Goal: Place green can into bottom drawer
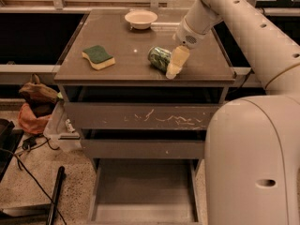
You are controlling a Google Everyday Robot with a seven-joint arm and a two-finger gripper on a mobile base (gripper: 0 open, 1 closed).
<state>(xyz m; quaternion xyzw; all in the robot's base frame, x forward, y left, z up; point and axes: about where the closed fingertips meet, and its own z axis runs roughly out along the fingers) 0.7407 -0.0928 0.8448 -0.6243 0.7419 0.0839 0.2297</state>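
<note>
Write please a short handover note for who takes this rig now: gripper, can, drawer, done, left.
The gripper is down at the right end of the green and white metal can; grasp not confirmed.
The can lies on its side on the grey-brown cabinet top, not lifted.
The shallow grey metal bottom drawer is pulled open, without the can.
Done: drawer open, gripper at can.
Left: grasp, lift, lower into drawer, release.

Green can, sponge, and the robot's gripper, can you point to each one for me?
green can [159, 57], camera view, on its mottled green side.
sponge [97, 54], camera view, on its green top.
gripper [171, 68], camera view, near its lower tip, right at the can's right end.
</note>
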